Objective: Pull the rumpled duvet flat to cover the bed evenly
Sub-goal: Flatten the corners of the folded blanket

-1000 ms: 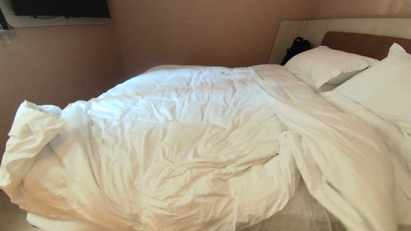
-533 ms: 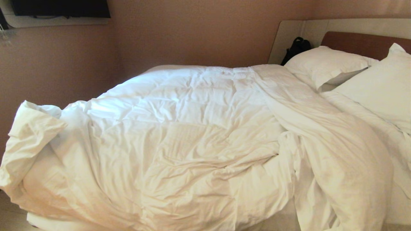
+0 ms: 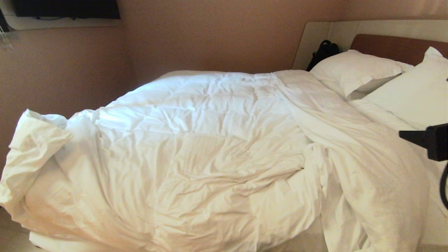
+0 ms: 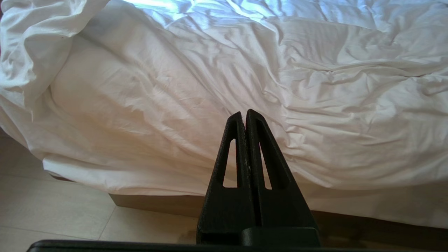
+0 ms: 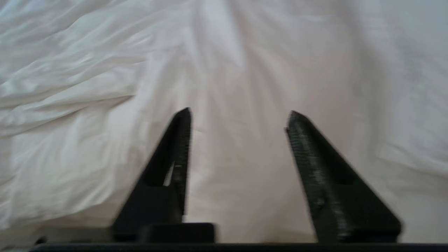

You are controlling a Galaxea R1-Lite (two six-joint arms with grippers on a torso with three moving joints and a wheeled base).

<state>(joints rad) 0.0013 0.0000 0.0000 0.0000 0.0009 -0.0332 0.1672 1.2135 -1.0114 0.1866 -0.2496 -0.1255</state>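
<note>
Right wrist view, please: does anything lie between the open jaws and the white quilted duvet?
Nothing: the right gripper hangs open over the white quilted duvet, the stretch between them bare.

Head camera overlooks the whole bed [image 3: 395,47]; both wrist cameras peer past their jaws, close, sharing its duvet [image 3: 196,147].

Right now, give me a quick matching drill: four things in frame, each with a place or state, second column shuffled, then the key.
Things:
1. left gripper
2. right gripper
3. duvet
4. black bag

States:
A. rumpled, bunched along the near side of the bed
B. fingers apart, over white bedding
C. tucked behind the far pillow
D. fingers pressed together, holding nothing

Pairs: 1-D, 2-B, 3-A, 4-C
</note>
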